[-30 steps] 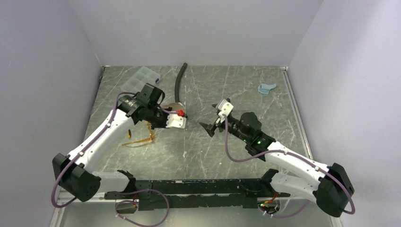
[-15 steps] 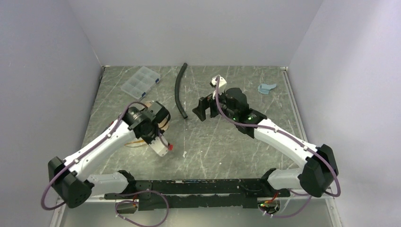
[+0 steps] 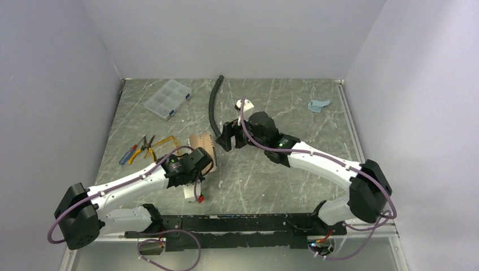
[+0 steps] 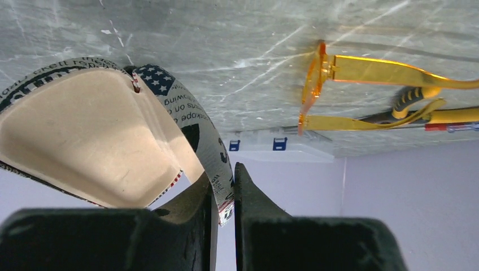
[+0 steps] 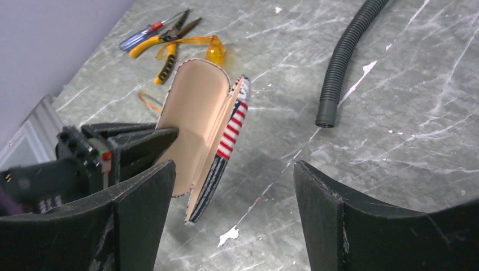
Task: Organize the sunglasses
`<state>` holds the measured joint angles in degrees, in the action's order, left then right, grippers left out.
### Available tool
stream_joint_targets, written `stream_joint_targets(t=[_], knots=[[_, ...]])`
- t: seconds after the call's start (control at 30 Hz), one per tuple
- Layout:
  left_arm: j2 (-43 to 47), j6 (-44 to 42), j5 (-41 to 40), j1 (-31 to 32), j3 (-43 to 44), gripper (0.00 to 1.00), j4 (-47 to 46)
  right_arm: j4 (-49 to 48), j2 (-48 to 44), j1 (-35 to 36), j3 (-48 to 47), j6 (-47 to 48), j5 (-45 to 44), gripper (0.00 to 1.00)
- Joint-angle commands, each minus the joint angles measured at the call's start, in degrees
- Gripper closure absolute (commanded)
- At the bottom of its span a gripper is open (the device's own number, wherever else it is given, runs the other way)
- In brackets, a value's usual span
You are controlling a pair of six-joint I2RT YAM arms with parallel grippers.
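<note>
**Amber sunglasses (image 4: 361,69) loose on table (image 3: 271,175), pouch (image 5: 199,121) in left gripper (image 4: 224,179)**

Sunglasses lie flat on the grey marbled top, upper right of the left wrist view, with their arms crossing the yellow-handled pliers (image 5: 165,52). Left gripper is pinched onto the edge of the flag-print pouch, whose tan lining gapes open. Right gripper (image 5: 233,169) is spread wide with nothing between the fingers, just right of the pouch in the top view. Black hose (image 3: 214,107) lies behind it, top centre.
</note>
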<state>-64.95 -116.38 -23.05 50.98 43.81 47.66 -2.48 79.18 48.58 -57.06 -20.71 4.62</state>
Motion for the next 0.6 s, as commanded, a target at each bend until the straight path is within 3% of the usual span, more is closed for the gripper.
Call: stream_joint_targets(t=[0.0, 0.37, 0.57], knots=[[2.3, -22.3, -2.3, 1.1, -3.2, 0.97, -10.5, -3.1, 5.4, -0.6, -3.4, -2.2, -0.1, 0.22], [-0.3, -17.4, -3.0, 3.8, -3.7, 0.97, -11.2, -8.3, 15.2, -1.1, -6.7, -6.9, 9.6, 0.50], [-0.4, -14.9, -3.1, 4.2, -4.1, 0.97, -11.4, -7.4, 18.4, -1.2, -7.2, -8.1, 9.8, 0.83]])
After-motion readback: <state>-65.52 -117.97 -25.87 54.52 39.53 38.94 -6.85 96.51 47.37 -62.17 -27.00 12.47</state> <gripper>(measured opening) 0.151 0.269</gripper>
